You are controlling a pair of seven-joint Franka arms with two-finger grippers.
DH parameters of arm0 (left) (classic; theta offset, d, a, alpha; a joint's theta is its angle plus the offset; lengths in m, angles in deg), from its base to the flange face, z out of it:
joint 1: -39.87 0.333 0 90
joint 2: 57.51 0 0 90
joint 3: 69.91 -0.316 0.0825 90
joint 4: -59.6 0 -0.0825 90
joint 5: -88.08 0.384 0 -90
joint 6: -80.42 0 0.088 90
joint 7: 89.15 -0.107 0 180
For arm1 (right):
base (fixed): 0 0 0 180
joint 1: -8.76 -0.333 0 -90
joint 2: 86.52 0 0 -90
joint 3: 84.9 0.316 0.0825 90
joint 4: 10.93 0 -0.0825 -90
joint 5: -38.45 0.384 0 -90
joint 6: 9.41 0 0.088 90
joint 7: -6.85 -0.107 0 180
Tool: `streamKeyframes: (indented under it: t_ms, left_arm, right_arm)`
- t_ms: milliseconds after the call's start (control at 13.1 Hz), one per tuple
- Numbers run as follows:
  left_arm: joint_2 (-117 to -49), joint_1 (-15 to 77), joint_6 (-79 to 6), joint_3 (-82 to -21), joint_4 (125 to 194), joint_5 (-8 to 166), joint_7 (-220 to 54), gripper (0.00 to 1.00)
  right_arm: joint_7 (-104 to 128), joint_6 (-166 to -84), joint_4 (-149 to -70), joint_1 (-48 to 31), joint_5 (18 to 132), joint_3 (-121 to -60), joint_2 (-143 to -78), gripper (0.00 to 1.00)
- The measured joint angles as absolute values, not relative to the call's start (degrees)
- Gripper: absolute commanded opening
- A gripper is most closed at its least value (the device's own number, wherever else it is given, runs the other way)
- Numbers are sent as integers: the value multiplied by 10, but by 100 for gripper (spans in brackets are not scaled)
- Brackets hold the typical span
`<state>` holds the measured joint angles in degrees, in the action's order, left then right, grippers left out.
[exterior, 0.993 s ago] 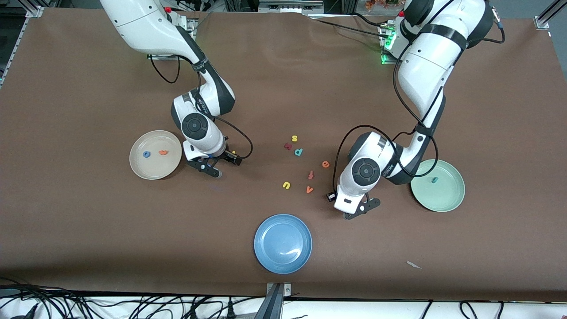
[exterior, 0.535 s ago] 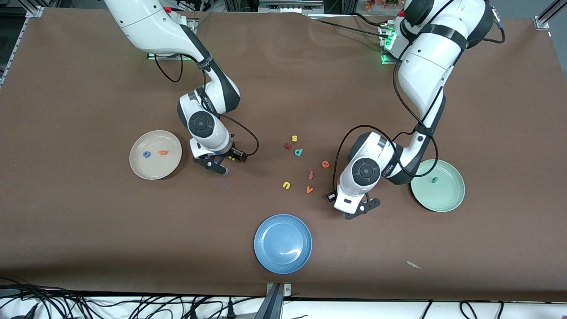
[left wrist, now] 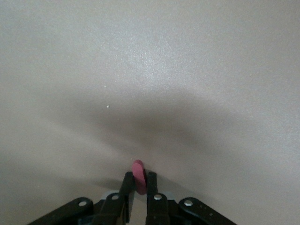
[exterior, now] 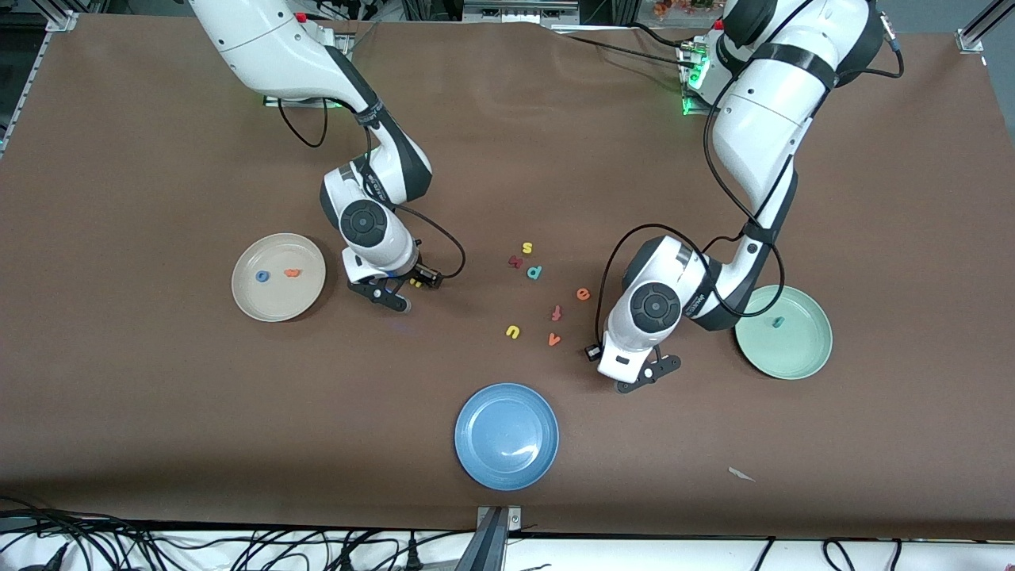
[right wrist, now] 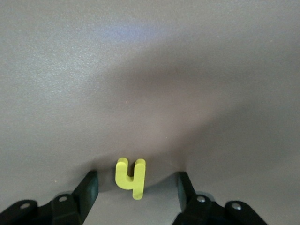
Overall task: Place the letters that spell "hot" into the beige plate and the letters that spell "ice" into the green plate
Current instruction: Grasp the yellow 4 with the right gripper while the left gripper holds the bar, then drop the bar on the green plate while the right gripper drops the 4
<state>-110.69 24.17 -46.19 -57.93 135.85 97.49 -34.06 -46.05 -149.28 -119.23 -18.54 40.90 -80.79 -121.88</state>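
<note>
1. Three plates lie on the desk (exterior: 127, 238), taking the front camera as 6 o'clock: the beige plate (exterior: 273, 305) at 9 o'clock, the green plate (exterior: 793, 361) at 3 o'clock, a blue plate (exterior: 507, 435) at 6 o'clock.
2. Two letters lie in the beige plate, the blue o (exterior: 262, 276) and the orange t (exterior: 293, 273); one, the teal c (exterior: 779, 322), lies in the green plate.
3. Seven loose letters sit mid-desk: yellow s (exterior: 526, 248), dark red zigzag (exterior: 515, 261), teal p (exterior: 534, 272), orange e (exterior: 583, 294), reddish f (exterior: 557, 313), yellow u (exterior: 513, 331), orange v (exterior: 553, 340).
4. The right pincer (exterior: 394, 295) is at the beige plate's 3 o'clock, its fingers wide apart either side of the yellow h (right wrist: 131, 177), not touching it.
5. The left pincer (exterior: 646, 371), at the green plate's 8 o'clock, is clamped on one dark red piece (left wrist: 137, 168), probably the i.
</note>
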Motion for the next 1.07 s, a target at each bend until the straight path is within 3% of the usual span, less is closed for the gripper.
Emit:
streamKeyframes:
  t_ms: [153, 611, 688, 764, 1070]
  left_arm:
    - [-1107, 242, -463, -579, 1358, 975, -341, 9]
    - [-1107, 242, -463, -579, 1358, 975, -340, 0]
    - [-1107, 242, -464, -579, 1358, 975, -340, 0]
    - [-1107, 243, -466, -580, 1358, 975, -340, 0]
    - [-1105, 260, -464, -584, 1346, 975, -344, 0]
  right_arm:
    - [-460, -1493, -1190, -185, 409, -808, -1219, 43]
    - [-452, -1493, -1184, -184, 409, -811, -1219, 43]
    - [-449, -1493, -1183, -183, 409, -813, -1219, 41]
    - [-447, -1493, -1183, -183, 409, -813, -1219, 33]
    - [-447, -1493, -1182, -183, 409, -813, -1220, 31]
